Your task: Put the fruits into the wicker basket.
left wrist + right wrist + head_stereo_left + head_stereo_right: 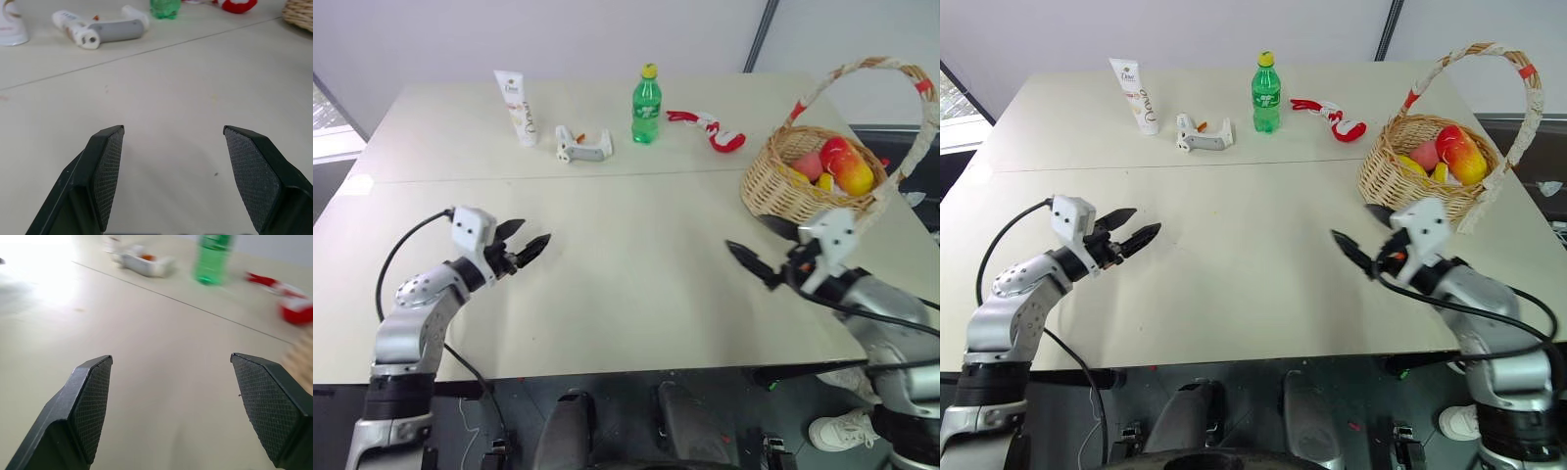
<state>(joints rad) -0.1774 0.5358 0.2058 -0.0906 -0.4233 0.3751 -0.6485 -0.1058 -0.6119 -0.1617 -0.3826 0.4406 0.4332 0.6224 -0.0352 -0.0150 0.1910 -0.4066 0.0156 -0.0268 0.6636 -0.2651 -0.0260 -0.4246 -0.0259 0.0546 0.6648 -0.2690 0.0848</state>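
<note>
On the pale table's (607,294) right edge: round tan wicker basket (773,186) holds pink peach (808,164), yellow lemon (824,181), orange-red mango (847,168) | left gripper (521,250), right gripper (754,262): fingers wide apart, empty (both low) | best now: rest, bump nothing.

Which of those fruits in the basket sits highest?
The red-and-yellow mango, on the pile's right; the pink peach and yellow lemon lie lower.

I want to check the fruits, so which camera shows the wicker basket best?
The right eye view: the whole wicker basket with its handle and the fruits inside. The left eye view crops the handle; the left wrist view catches just its edge.
</note>
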